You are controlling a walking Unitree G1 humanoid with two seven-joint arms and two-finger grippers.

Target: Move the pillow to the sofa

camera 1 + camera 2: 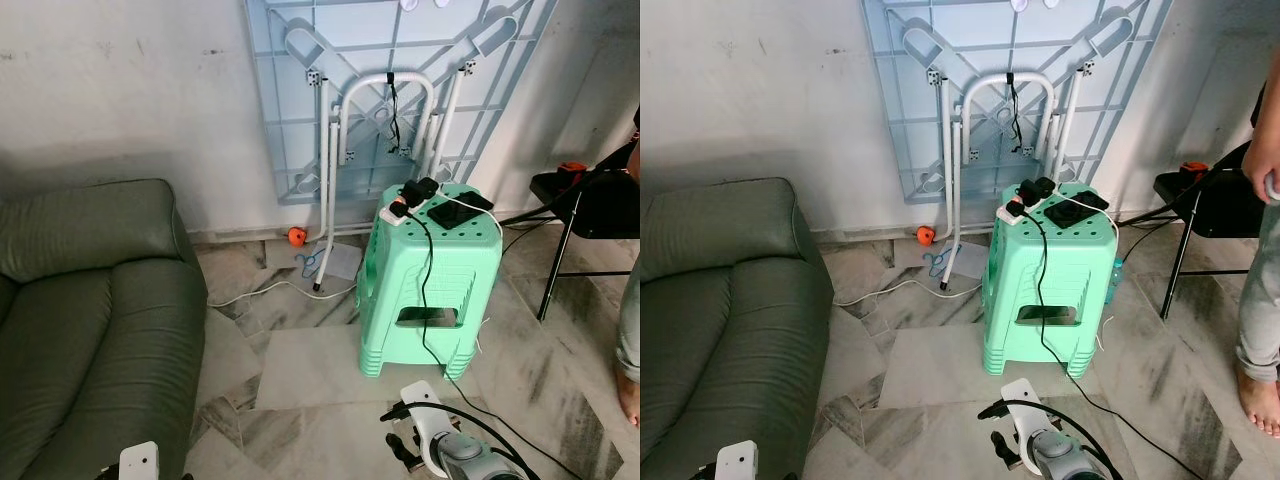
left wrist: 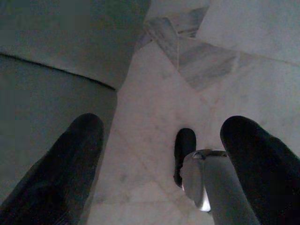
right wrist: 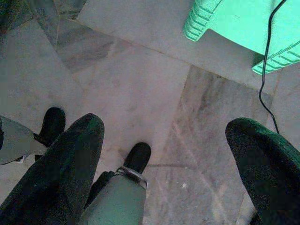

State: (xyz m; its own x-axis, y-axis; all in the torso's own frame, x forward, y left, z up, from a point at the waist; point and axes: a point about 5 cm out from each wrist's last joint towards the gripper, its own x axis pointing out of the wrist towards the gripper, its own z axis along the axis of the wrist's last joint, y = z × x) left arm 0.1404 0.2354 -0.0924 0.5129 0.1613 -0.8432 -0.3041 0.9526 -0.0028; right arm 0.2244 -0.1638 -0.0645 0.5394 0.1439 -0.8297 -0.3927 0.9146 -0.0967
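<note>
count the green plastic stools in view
1. The green stool stands on the marble floor in front of the folded table leaning on the wall, right of the sofa. Others could be out of frame.

Sofa (image 1: 90,300): covered in dark green, leather-like upholstery with a soft sheen. Stool (image 1: 430,285): mint-green moulded plastic, smooth, slightly glossy. Floor (image 1: 300,370): laid in polished, grey-veined marble tiles. Folded table (image 1: 390,90): pale blue ribbed plastic, fitted with white-painted metal legs. Wall (image 1: 120,90): matt, scuffed paint.
</note>
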